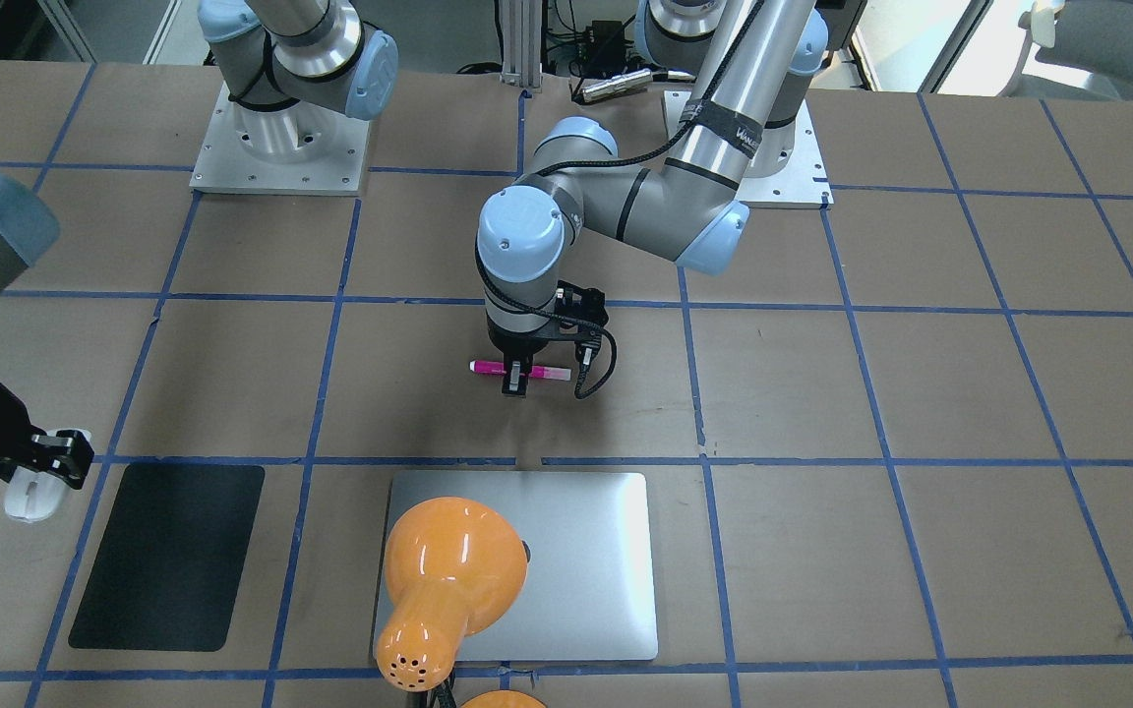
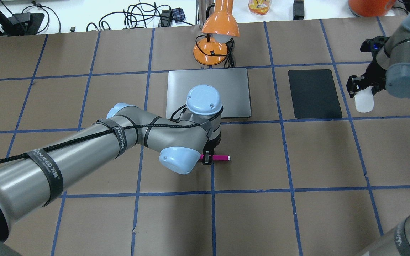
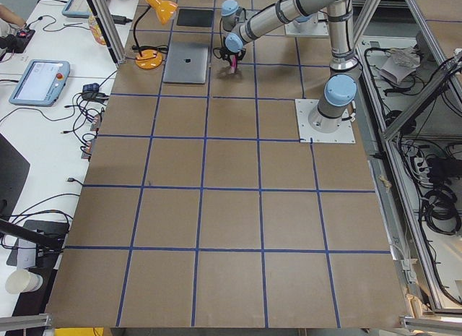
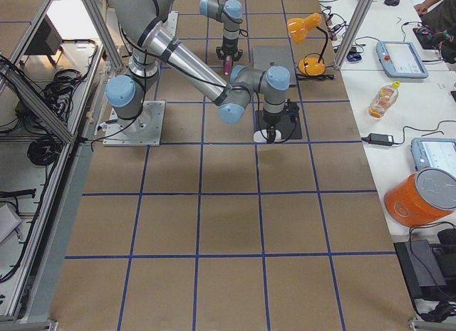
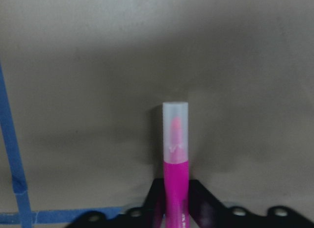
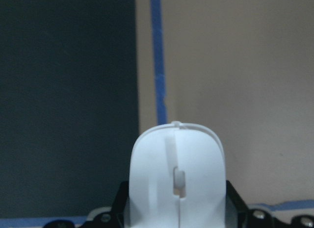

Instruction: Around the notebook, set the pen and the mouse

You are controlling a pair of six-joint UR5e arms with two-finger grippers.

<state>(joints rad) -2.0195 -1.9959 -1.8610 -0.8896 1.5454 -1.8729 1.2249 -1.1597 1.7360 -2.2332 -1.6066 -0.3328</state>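
Observation:
The silver-grey notebook [image 1: 576,560] [image 2: 231,87] lies flat on the paper-covered table. On the robot's side of it, my left gripper [image 1: 515,382] [image 2: 207,159] [image 5: 175,213] points down and is opening around the middle of the magenta pen [image 1: 549,373] [image 2: 221,157] [image 5: 175,154]. The pen is level, its pale cap sticking out. My right gripper [image 1: 53,460] [image 2: 363,86] [image 6: 176,208] is shut on the white mouse [image 1: 33,495] [image 2: 364,102] [image 6: 176,159], just beyond the outer edge of the black mat [image 1: 168,556] [image 2: 314,93] [image 6: 64,100].
An orange desk lamp [image 1: 448,575] [image 2: 219,32] stands at the notebook's far edge, its shade over part of the slab in the front-facing view. Blue tape lines grid the table. Cables and a bottle lie past the far edge.

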